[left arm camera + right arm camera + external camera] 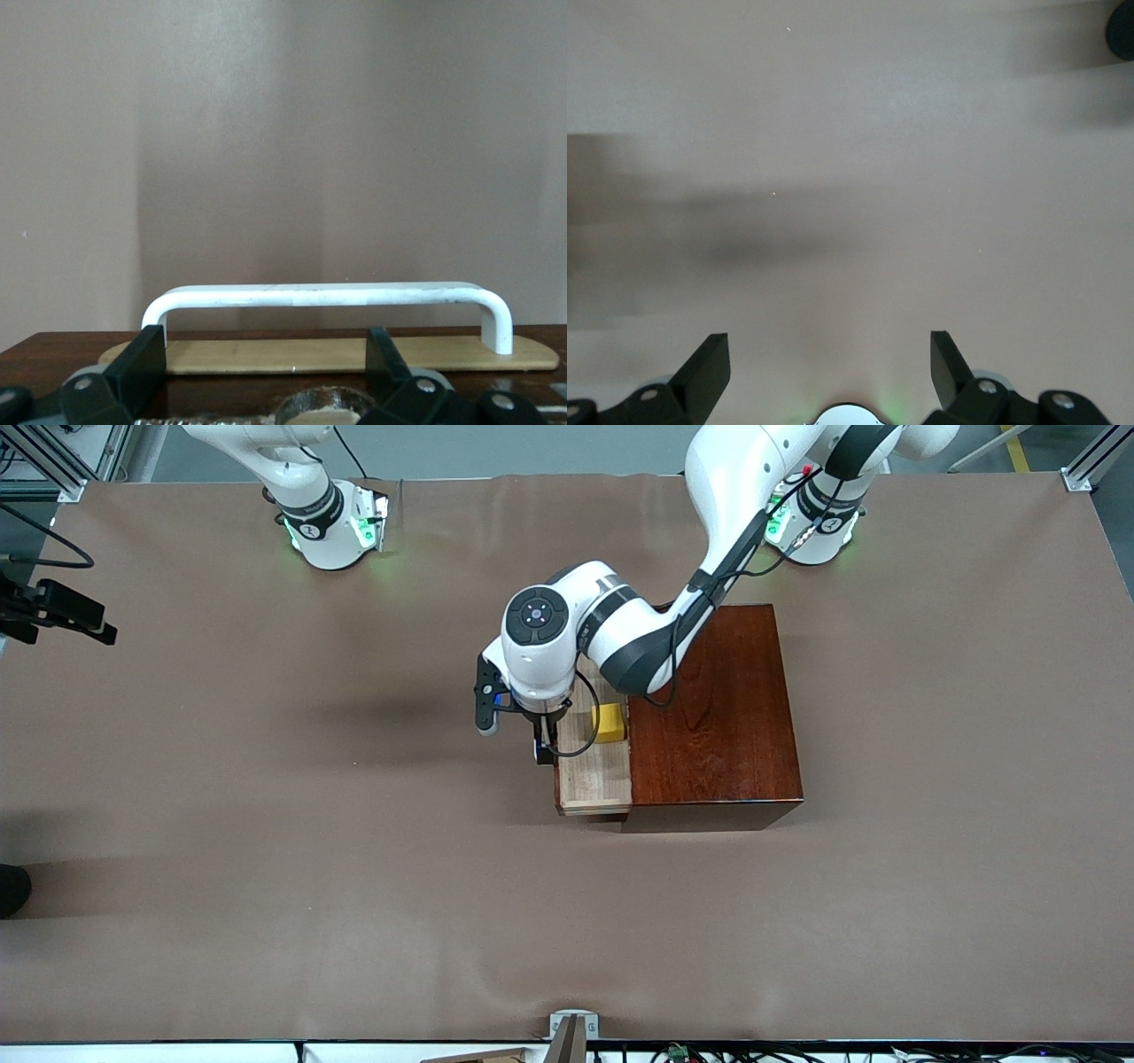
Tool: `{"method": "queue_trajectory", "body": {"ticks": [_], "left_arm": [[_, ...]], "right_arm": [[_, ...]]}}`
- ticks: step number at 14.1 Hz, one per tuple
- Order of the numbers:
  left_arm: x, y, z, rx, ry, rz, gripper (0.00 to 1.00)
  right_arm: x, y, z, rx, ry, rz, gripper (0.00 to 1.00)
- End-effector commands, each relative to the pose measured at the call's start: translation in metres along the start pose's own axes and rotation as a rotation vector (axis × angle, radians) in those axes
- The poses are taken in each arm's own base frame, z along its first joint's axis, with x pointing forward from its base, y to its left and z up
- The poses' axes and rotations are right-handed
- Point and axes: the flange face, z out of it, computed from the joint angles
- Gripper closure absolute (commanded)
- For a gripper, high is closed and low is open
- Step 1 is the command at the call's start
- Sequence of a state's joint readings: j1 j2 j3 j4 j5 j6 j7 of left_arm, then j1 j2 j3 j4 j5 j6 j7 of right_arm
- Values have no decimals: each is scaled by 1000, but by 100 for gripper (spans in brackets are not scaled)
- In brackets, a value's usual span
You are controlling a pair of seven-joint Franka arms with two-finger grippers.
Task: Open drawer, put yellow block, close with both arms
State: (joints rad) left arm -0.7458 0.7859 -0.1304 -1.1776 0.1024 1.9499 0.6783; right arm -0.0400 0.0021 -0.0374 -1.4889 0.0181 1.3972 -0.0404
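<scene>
**Block Is In, Drawer Waits to Be Shut**

The drawer [592, 766] is pulled out of the dark red-brown box [713, 708], toward the right arm's end of the counter [266, 824]. The yellow block [609, 722] lies inside the drawer, close to the box. It is small, bright yellow, and has plain flat sides. The drawer is light bare wood with a white bar handle [323, 297].

The left tool [542, 748] hangs just over the handle end of the drawer. Its fingers [142, 367] stand wide apart and hold nothing. In the left wrist view the handle sits straight ahead of them. It looks placed there so it can push the drawer back in.

The right tool [830, 367] is also wide and empty, with only bare counter under it. That arm waits.

The block part looks done. Closing is likely next.
</scene>
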Motion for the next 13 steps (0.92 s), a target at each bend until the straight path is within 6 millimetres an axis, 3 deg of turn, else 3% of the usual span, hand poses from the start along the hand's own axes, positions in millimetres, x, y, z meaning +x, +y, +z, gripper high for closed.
{"method": "queue_trajectory", "body": {"ticks": [1,13], "left_arm": [[-43,-17,6,11,-167,-10,0],[-81,-17,16,-105,-354,-9,0]], "right_arm": [[-5,1,-5,-7,5,13,0],[-3,0,-6,-8,11,12,0]]}}
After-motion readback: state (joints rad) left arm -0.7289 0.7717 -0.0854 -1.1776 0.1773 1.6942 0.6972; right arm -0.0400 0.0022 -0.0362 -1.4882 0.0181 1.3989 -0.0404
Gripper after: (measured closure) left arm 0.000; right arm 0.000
